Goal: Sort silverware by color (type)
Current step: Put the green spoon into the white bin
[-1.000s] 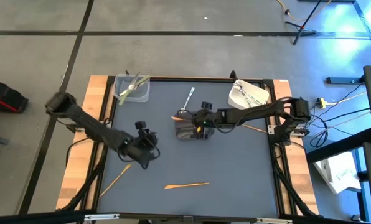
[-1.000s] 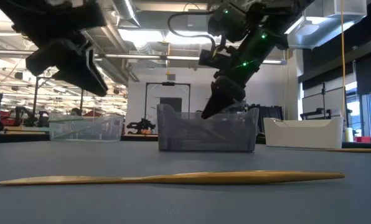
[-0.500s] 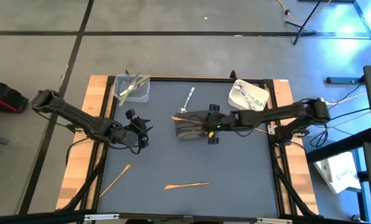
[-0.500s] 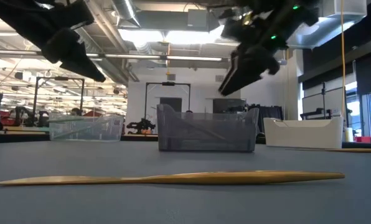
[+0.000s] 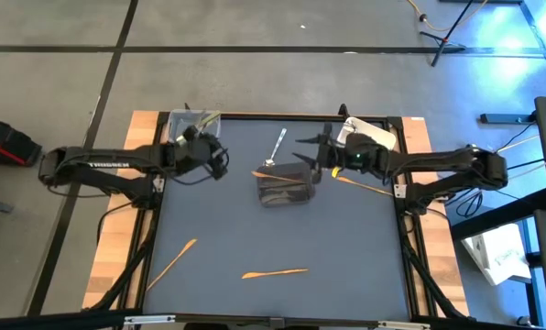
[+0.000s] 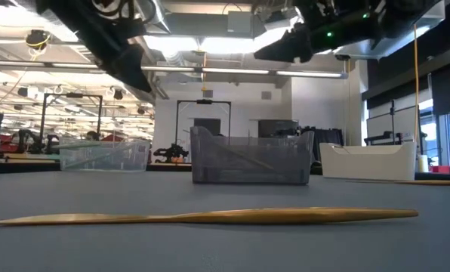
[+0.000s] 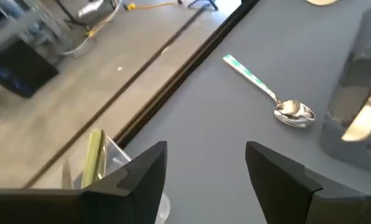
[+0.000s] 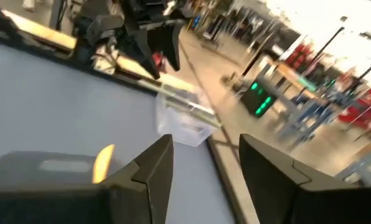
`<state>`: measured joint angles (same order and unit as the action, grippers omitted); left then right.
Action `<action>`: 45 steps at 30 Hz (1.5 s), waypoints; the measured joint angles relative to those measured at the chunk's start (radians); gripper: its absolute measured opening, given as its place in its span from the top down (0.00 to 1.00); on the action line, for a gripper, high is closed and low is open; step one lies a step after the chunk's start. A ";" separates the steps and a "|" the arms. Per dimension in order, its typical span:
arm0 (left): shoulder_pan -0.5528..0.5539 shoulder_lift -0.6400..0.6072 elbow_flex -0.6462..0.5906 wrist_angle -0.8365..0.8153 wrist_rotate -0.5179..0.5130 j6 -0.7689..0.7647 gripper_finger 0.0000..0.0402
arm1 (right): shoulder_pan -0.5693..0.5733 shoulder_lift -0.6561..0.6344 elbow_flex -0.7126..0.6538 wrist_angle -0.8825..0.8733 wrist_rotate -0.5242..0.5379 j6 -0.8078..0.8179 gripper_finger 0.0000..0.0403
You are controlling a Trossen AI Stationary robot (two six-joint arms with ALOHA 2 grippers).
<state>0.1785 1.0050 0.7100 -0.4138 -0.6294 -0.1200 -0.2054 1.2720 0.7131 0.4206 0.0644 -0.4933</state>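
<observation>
Silverware lies scattered over the dark table (image 5: 346,247), and none of it sits between either pair of jaws. A shiny silver spoon (image 5: 277,147) with a green-patterned handle rests near the far edge, bowl toward the dark grey container (image 5: 282,188) at the middle of the table; in the left wrist view the same spoon (image 7: 272,99) lies well ahead of the fingers and off to one side of the gap. An orange utensil (image 5: 266,172) leans out of the grey container, its tip over the rim. Olive-green utensils (image 5: 200,119) stand in the clear container (image 5: 192,137) at the far left corner.

Toward the near edge, one long orange utensil (image 5: 275,272) lies flat, and it fills the foreground of the low view (image 6: 210,217). Another orange utensil (image 5: 172,264) lies slantwise near the left rail, and a third orange piece (image 5: 360,186) lies by the right rail, under the right arm.

The left gripper (image 5: 209,156) hangs just beside the clear container, its jaws spread apart with nothing in them. The right gripper (image 5: 314,151) is raised above the far right side of the grey container, close to the white container (image 5: 369,136), jaws likewise spread and holding nothing.
</observation>
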 joint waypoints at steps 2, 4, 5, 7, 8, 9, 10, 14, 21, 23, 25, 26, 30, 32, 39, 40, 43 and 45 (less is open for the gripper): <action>0.051 0.001 0.012 0.003 0.009 0.004 0.46 | -0.029 0.014 -0.007 0.050 -0.026 -0.014 0.57; 0.086 0.003 0.012 0.004 -0.002 0.028 0.46 | -0.047 0.023 -0.006 0.093 -0.055 -0.013 0.57; 0.101 0.003 0.012 -0.001 -0.008 0.040 0.46 | -0.054 0.023 -0.006 0.094 -0.069 -0.011 0.57; 0.134 0.003 0.012 -0.001 -0.008 0.038 0.46 | -0.059 0.023 -0.006 0.101 -0.089 -0.015 0.57; 0.151 0.003 0.012 -0.002 0.000 0.024 0.46 | -0.058 0.023 -0.006 0.098 -0.091 -0.015 0.57; 0.170 0.007 0.012 -0.003 0.014 0.017 0.46 | -0.057 0.023 -0.006 0.098 -0.092 -0.015 0.57; 0.189 0.009 0.012 -0.011 0.036 0.010 0.46 | -0.057 0.023 -0.006 0.099 -0.092 -0.016 0.57; 0.273 0.009 0.012 -0.098 0.075 -0.005 0.46 | -0.057 0.023 0.007 0.109 -0.092 -0.017 0.57; 0.422 0.009 0.012 -0.218 0.089 -0.002 0.46 | -0.057 0.023 0.037 0.104 -0.092 0.016 0.57; 0.454 0.010 0.012 -0.235 0.141 0.003 0.46 | -0.057 0.023 0.037 0.072 -0.107 0.039 0.57; 0.482 0.020 0.012 -0.231 0.191 0.027 0.46 | -0.057 0.024 0.037 0.051 -0.111 0.039 0.57; 0.499 0.028 0.012 -0.231 0.206 0.037 0.46 | -0.057 0.024 0.037 0.036 -0.110 0.040 0.57; 0.563 0.061 0.012 -0.253 0.243 0.034 0.46 | -0.057 0.024 0.036 -0.035 -0.109 0.041 0.57; 0.579 0.080 0.012 -0.276 0.259 0.015 0.46 | -0.057 0.024 0.036 -0.039 -0.108 0.041 0.57; 0.567 0.134 0.011 -0.180 0.364 0.082 0.46 | -0.057 0.024 0.036 -0.064 -0.103 0.047 0.57; 0.553 0.135 0.011 -0.132 0.395 0.108 0.46 | -0.057 0.024 0.036 -0.064 -0.102 0.051 0.57; 0.508 0.135 0.011 0.043 0.442 0.123 0.46 | -0.057 0.024 0.036 -0.064 -0.102 0.047 0.57; 0.483 0.138 0.011 0.151 0.443 0.127 0.46 | -0.057 0.024 0.036 -0.065 -0.102 0.058 0.57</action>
<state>0.6613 1.1426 0.7212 -0.2631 -0.1866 0.0074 -0.2623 1.2961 0.7494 0.3560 -0.0372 -0.4353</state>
